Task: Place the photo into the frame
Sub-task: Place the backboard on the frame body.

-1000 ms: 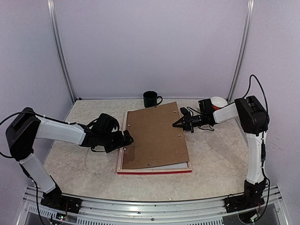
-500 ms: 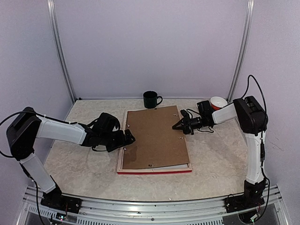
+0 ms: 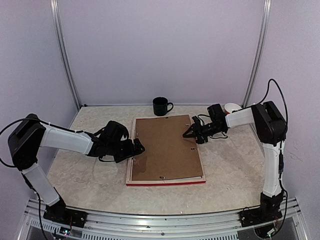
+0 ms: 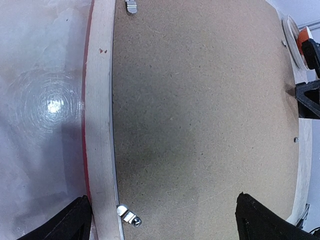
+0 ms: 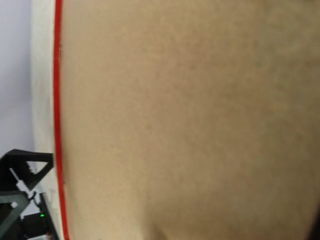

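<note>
The frame [image 3: 165, 183] lies face down on the table, its red edge toward me. The brown backing board [image 3: 167, 147] lies flat inside it and hides the photo. My left gripper [image 3: 138, 148] stands wide open at the frame's left rail [image 4: 100, 125]. In its wrist view its own gripper [image 4: 167, 225] straddles the rail and the board [image 4: 200, 100], holding nothing. My right gripper [image 3: 188, 133] is open just above the board's right edge, and one of its fingers [image 4: 307, 97] shows in the left wrist view. The right wrist view is filled by the board [image 5: 190, 120], with the frame's red edge [image 5: 57, 100].
A dark mug [image 3: 160, 106] stands behind the frame at the back. A white and red bowl [image 3: 232, 107] sits at the back right beside the right arm. A metal turn clip [image 4: 127, 216] sits on the left rail. Walls enclose the table on three sides.
The backing board was skewed and raised at its right edge. It now lies flat and square in the frame. My right gripper has opened and let it go. The left arm barely moved.
</note>
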Robot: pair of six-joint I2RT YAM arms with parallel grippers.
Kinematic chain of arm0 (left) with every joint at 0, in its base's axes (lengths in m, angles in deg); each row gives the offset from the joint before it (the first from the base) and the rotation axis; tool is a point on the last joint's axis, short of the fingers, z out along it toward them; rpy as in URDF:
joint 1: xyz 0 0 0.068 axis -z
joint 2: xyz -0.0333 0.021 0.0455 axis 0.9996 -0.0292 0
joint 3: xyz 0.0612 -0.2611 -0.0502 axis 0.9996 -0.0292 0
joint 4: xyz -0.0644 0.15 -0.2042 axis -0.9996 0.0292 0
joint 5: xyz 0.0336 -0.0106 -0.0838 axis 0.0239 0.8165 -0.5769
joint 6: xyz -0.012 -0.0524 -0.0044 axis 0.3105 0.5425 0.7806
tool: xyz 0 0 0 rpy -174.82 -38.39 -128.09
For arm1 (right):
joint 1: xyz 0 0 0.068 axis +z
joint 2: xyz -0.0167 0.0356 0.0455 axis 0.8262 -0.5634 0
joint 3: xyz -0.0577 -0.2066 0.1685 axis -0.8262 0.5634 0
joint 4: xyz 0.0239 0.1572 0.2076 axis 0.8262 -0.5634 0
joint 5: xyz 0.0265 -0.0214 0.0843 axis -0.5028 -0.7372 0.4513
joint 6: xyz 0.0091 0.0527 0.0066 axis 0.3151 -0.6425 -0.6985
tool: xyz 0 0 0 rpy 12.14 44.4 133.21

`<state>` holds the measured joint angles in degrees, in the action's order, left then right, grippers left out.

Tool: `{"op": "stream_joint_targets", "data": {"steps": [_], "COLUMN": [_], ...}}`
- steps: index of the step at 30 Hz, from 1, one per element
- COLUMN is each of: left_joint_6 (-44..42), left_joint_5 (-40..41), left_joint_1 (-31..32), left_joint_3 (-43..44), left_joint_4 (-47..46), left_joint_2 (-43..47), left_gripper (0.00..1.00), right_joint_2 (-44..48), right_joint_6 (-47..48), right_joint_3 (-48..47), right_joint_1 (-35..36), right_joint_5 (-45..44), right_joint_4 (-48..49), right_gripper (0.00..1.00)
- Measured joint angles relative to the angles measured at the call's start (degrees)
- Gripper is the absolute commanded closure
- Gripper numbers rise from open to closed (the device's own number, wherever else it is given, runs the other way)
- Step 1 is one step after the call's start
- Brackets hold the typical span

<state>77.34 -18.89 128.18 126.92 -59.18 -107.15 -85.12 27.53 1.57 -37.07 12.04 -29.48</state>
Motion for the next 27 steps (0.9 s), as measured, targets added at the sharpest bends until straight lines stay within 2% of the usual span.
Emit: {"op": "stream_joint_targets", "data": {"steps": [10, 27], "left_joint_6": [0.66, 1.25], "left_joint_5": [-0.59, -0.61], "left_joint_1": [0.07, 0.07], "left_joint_3": [-0.02, -0.90], "left_joint_4": [-0.79, -2.29], "left_joint_2": [-0.24, -0.26], "left_gripper": [0.01, 0.01], "right_joint_2": [2.45, 2.58], "right_joint_6": [3.08, 7.08], "right_joint_3": [-0.85, -9.49], "right_joint_1": [1.88, 6.05], "right_joint_5": [-7.19, -21.66], "right_joint_4": [-7.21, -21.09], "right_gripper": [0.45, 0.37]}}
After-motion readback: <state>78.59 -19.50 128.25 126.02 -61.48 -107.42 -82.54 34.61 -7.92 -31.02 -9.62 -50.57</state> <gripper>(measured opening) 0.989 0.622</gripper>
